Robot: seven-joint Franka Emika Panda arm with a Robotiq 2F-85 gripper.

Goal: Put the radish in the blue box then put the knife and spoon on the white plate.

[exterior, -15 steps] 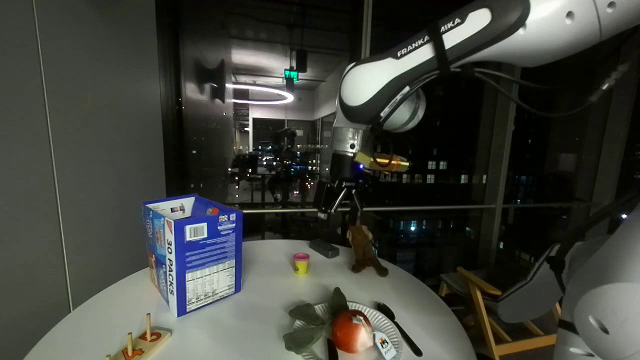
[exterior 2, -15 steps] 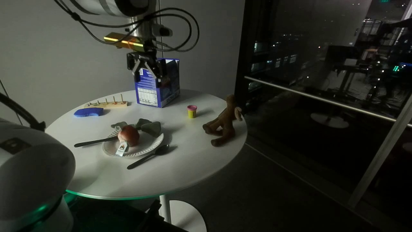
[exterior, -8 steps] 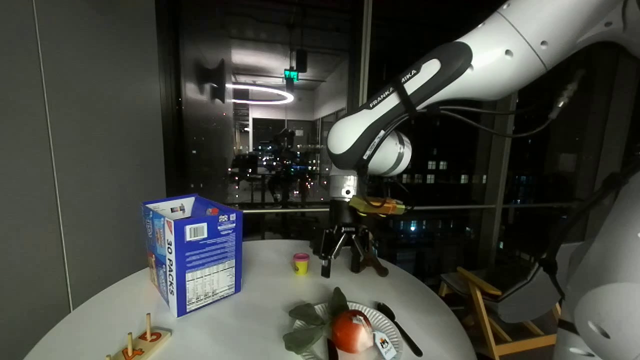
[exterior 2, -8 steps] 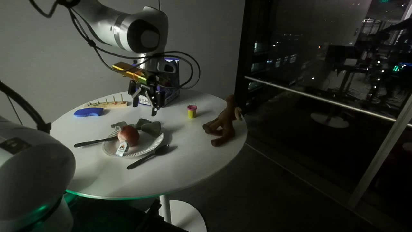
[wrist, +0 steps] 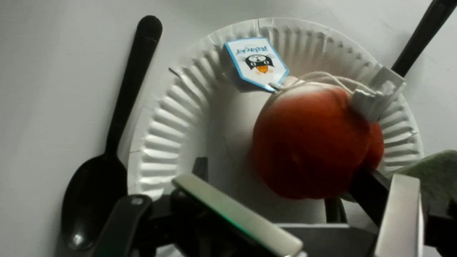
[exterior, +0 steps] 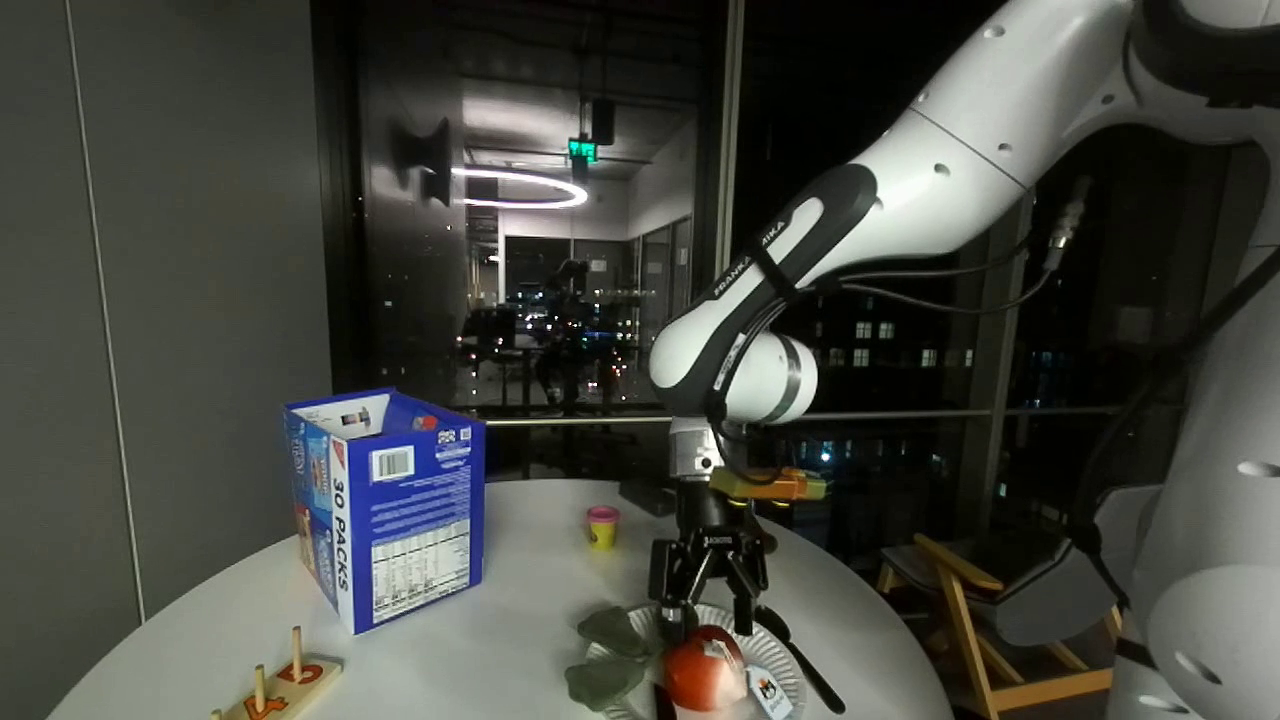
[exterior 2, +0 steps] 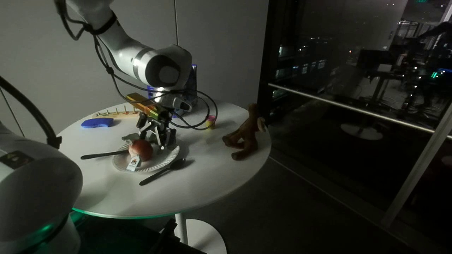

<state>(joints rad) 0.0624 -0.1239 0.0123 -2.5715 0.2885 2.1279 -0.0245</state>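
The radish [wrist: 310, 142], red and white with a paper tag and grey-green leaves [exterior: 605, 680], lies on the white plate [wrist: 160, 142]. My gripper [exterior: 710, 625] is open and low over the plate, at the radish's leaf side. In the wrist view the right finger [wrist: 369, 192] overlaps the radish's edge; contact cannot be told. The left finger stands apart from it. The spoon [wrist: 94, 192] lies on the table beside the plate. The knife [exterior 2: 102, 155] reaches onto the plate, its far end hidden by the radish. The blue box [exterior: 420, 530] stands upright, open at the top.
A yellow tub with a pink lid [exterior: 602, 528] and a brown figurine [exterior 2: 247, 134] stand beyond the plate. A wooden peg board [exterior: 290, 690] and a blue object [exterior 2: 97, 122] lie at one side. A dark case [exterior: 648, 495] lies near the far edge.
The arm has come down from well above the table to the plate. The open gripper is now at the radish. The box, plate and spoon stay where they were.
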